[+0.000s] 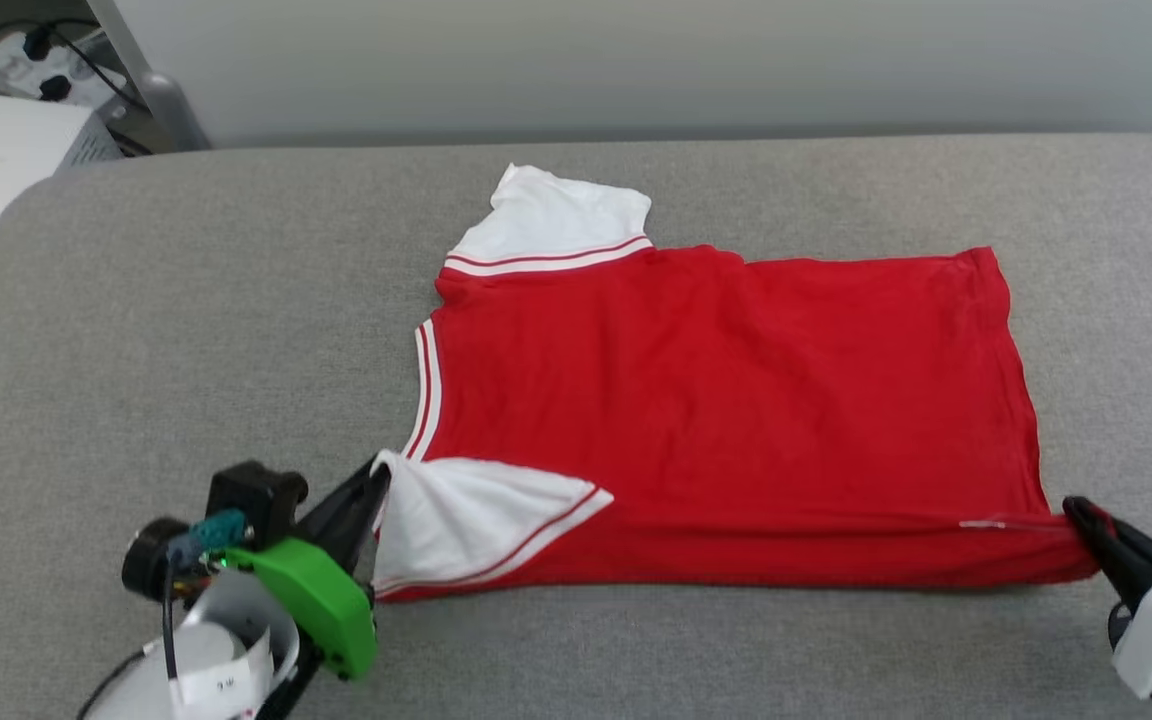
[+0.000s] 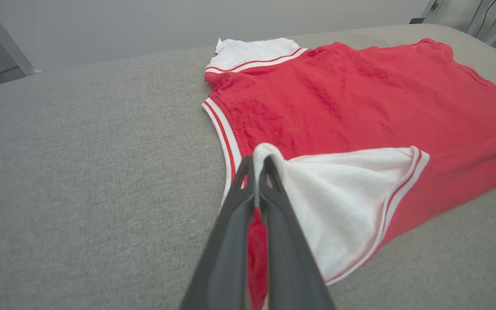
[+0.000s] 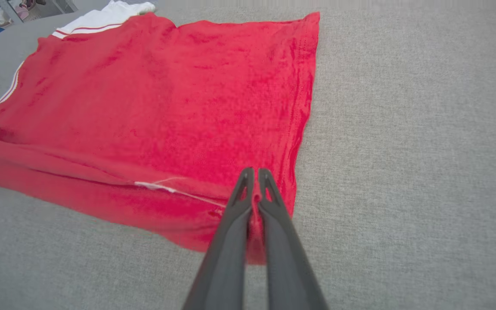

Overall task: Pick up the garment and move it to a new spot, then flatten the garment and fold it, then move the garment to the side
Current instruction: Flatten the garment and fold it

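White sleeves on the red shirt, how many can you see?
2. The far sleeve lies flat beyond the shirt body; the near sleeve is folded onto the red, pinched by the left pincer.

Garment [image 1: 726,400] — plain red, white sleeves, red-and-white striped trim — on a grey surface [image 1: 186,330]
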Tool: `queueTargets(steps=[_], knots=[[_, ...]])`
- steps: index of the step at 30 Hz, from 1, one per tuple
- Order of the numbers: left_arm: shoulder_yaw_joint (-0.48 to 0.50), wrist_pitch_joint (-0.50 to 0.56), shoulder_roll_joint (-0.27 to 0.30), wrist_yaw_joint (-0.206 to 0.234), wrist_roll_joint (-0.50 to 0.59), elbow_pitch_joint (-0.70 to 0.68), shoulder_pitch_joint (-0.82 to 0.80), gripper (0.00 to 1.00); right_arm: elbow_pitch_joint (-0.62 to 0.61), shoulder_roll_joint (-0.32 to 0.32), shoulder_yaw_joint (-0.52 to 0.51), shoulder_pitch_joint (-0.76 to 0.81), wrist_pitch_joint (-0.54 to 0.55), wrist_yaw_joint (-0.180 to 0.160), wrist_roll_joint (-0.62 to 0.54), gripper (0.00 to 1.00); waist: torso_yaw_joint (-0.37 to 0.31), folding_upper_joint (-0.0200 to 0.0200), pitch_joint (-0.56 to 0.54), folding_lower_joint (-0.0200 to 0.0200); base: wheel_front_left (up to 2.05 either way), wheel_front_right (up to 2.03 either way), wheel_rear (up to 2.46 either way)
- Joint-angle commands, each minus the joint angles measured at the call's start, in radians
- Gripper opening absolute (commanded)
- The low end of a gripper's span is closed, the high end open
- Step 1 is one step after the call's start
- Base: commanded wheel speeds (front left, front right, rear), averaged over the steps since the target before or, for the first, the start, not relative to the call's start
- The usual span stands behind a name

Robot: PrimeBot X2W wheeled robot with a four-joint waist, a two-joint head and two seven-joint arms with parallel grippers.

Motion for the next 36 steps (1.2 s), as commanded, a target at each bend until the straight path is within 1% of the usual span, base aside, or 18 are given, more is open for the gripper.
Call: queueTargets(steps=[1, 7, 14, 19, 22, 27, 29, 30, 33, 36], knots=[[0.001, -0.001, -0.008, -0.013, 0.011, 0.02, -0.051, 0.0, -0.002, 0.003, -0.004, -0.043, 0.008, -0.001, -0.003, 0.0, -0.021, 0.0, 0.059, 0.0001, 0.0, 0.0, 0.0], [-0.017, 0.003, -0.023, -0.053, 0.032, 0.144, -0.223, 0.0, 0.046, 0.004, 0.018, -0.196, 0.051, -0.001, 0.005, 0.0, -0.032, 0.0, 0.135, 0.0001, 0.0, 0.0, 0.0], [-0.064, -0.022, -0.049, -0.075, 0.034, 0.313, -0.35, 0.0, 0.17, 0.02, 0.109, -0.367, 0.062, -0.001, -0.001, 0.0, -0.038, 0.0, 0.197, 0.0001, 0.0, 0.0, 0.0], [-0.11, -0.053, -0.084, -0.08, 0.017, 0.434, -0.402, 0.0, 0.287, 0.03, 0.165, -0.444, 0.038, -0.001, -0.008, 0.0, -0.031, 0.0, 0.223, 0.0001, 0.0, 0.0, 0.0], [-0.166, -0.057, -0.105, -0.081, -0.01, 0.494, -0.411, 0.0, 0.343, 0.034, 0.207, -0.468, 0.013, -0.001, -0.005, 0.0, -0.028, 0.0, 0.227, 0.0001, 0.0, 0.0, 0.0], [-0.234, -0.092, -0.112, -0.081, -0.074, 0.554, -0.423, 0.0, 0.403, 0.037, 0.243, -0.485, -0.045, -0.001, 0.02, 0.0, -0.025, 0.0, 0.209, 0.0001, 0.0, 0.0, 0.0], [-0.25, -0.109, -0.11, -0.081, -0.091, 0.571, -0.43, 0.49, 0.415, 0.033, 0.25, -0.482, -0.071, -0.001, 0.029, 0.63, -0.022, 0.0, 0.194, 0.0001, 0.0, 0.0, 0.0], [-0.256, -0.123, -0.106, -0.081, -0.097, 0.576, -0.436, 1.0, 0.415, 0.028, 0.253, -0.478, -0.089, -0.001, 0.032, 1.0, -0.019, 0.0, 0.185, 0.0001, 0.0, 0.0, 0.0], [-0.263, -0.147, -0.094, -0.081, -0.111, 0.578, -0.453, 1.0, 0.406, 0.012, 0.252, -0.458, -0.144, -0.001, 0.034, 1.0, -0.011, 0.0, 0.155, 0.0001, 0.0, 0.0, 0.0], [-0.26, -0.159, -0.068, -0.081, -0.114, 0.566, -0.474, 1.0, 0.381, 0.002, 0.239, -0.431, -0.18, -0.001, 0.031, 1.0, -0.005, 0.0, 0.127, 0.0001, 0.0, 0.0, 0.0]])
